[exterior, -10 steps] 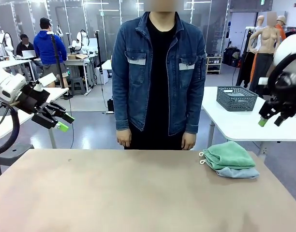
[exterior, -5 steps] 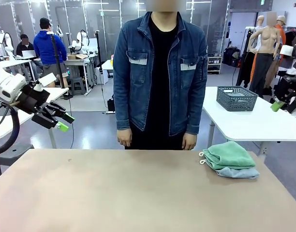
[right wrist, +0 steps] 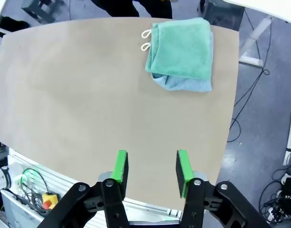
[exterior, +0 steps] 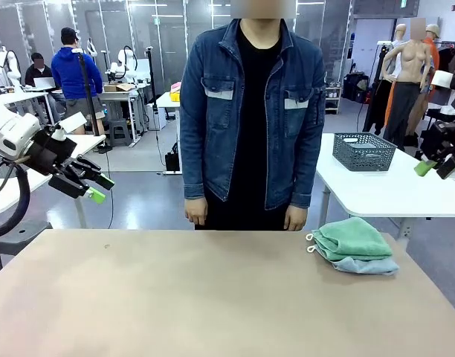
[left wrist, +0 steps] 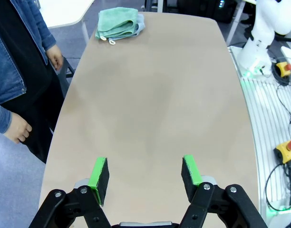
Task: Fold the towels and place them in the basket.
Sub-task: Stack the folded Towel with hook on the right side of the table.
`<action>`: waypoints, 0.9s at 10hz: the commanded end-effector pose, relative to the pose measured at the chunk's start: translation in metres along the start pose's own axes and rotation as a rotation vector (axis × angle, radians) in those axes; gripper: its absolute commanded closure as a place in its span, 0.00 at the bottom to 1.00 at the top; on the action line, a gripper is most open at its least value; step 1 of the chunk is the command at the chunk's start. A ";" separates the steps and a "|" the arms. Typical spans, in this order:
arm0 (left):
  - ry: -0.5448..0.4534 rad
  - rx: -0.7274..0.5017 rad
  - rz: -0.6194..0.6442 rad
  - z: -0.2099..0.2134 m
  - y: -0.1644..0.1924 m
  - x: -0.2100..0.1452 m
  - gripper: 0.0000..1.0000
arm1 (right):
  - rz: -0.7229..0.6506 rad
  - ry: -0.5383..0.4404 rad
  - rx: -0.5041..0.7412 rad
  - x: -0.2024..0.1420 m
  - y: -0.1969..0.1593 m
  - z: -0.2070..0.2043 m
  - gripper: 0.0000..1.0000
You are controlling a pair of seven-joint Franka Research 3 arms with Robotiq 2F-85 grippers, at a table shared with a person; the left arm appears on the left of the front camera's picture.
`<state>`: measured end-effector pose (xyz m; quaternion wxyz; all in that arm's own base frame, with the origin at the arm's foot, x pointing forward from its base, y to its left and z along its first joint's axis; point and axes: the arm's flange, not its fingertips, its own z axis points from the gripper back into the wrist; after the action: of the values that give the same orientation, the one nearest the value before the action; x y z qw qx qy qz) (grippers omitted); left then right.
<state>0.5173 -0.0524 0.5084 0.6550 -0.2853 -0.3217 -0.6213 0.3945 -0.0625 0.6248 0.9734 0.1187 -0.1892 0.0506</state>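
Since a second ago the right pincer (exterior: 437, 165) has shifted a little up and to the right at the picture's right border, and the person has stepped closer to the tabletop; the left pincer (exterior: 94, 186) hangs where it was.

Both pincers hold nothing. The left one's jaws stand wide apart in its wrist view (left wrist: 144, 174); the right one's stand part open (right wrist: 151, 167).

The green towel (exterior: 351, 238) lies folded on the light blue towel (exterior: 367, 265) at the tabletop's far right corner, loops toward the middle. To fold well, I judge the right pincer should come down on the green towel's near edge, pinch only that layer and lift it clear.

The tabletop (exterior: 198, 297) is plain tan. Beyond, the basket (exterior: 363, 151) sits on a white table (exterior: 376, 192) behind the person.
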 end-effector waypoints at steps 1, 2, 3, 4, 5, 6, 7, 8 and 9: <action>0.004 0.004 -0.005 0.001 -0.001 0.001 0.22 | -0.002 0.008 0.002 0.000 0.000 0.004 0.42; 0.004 0.004 -0.005 0.001 -0.001 0.001 0.22 | -0.002 0.008 0.002 0.000 0.000 0.004 0.42; 0.004 0.004 -0.005 0.001 -0.001 0.001 0.22 | -0.002 0.008 0.002 0.000 0.000 0.004 0.42; 0.004 0.004 -0.005 0.001 -0.001 0.001 0.22 | -0.002 0.008 0.002 0.000 0.000 0.004 0.42; 0.004 0.004 -0.005 0.001 -0.001 0.001 0.22 | -0.002 0.008 0.002 0.000 0.000 0.004 0.42; 0.004 0.004 -0.005 0.001 -0.001 0.001 0.22 | -0.002 0.008 0.002 0.000 0.000 0.004 0.42; 0.004 0.004 -0.005 0.001 -0.001 0.001 0.22 | -0.002 0.008 0.002 0.000 0.000 0.004 0.42; 0.004 0.004 -0.005 0.001 -0.001 0.001 0.22 | -0.002 0.008 0.002 0.000 0.000 0.004 0.42; 0.004 0.004 -0.005 0.001 -0.001 0.001 0.22 | -0.002 0.008 0.002 0.000 0.000 0.004 0.42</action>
<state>0.5173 -0.0524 0.5084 0.6550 -0.2853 -0.3217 -0.6213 0.3940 -0.0638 0.6271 0.9733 0.1189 -0.1892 0.0528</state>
